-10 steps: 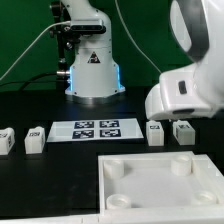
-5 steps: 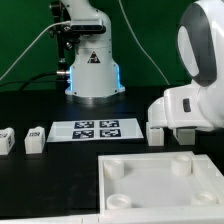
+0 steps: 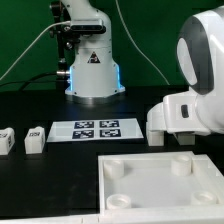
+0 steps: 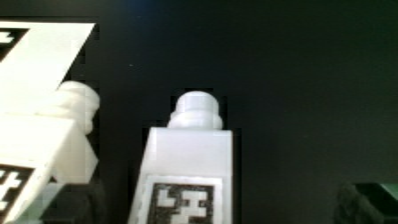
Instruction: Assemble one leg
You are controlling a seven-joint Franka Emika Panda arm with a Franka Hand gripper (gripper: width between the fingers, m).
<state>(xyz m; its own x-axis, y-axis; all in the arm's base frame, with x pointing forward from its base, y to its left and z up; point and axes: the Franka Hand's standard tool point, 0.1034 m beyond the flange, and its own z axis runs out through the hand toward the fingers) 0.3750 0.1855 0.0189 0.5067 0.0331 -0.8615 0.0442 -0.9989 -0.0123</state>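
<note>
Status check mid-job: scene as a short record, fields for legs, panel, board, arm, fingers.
legs, exterior view's left: two small white plastic tagged blocks, outer leg and inner leg, apart
leg, exterior view's right: third leg, partly covered by the arm
wrist view: centre leg and neighbour leg, rounded pegs, dark gap between
panel: large white square panel with round corner sockets, lying flat
board: marker board, between the leg groups
arm: white arm end, low over the third leg
fingers: open
</note>
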